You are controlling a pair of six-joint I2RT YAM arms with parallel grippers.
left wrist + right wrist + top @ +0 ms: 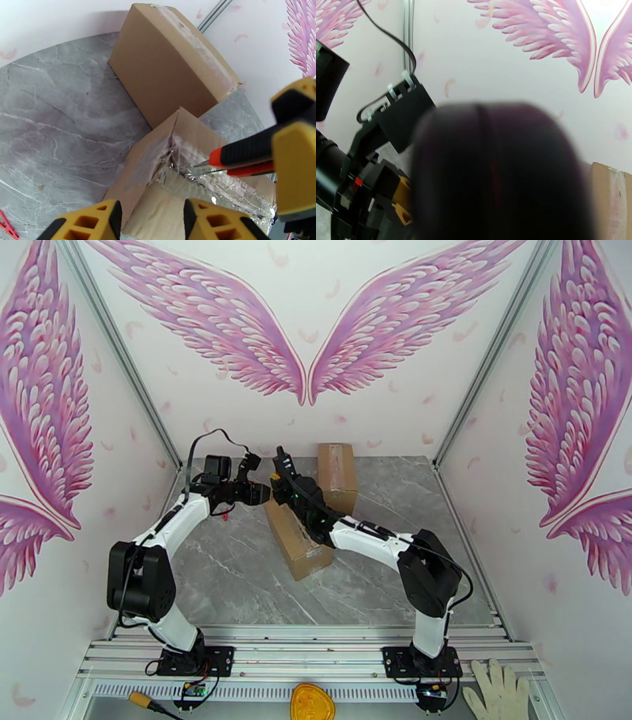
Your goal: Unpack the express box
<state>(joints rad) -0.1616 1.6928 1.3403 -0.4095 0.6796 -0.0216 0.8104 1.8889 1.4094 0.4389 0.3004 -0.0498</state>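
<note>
The right end effector held a pair of scissors over the open box. The left end effector sat half open at the box. I could not tell if it gripped.

A lab robot booth is showing: aluminium posts are rising at upper left and right, wing-painted panels are enclosing a marble-look table, and two arm bases are sitting bolted along the bottom edge
</note>
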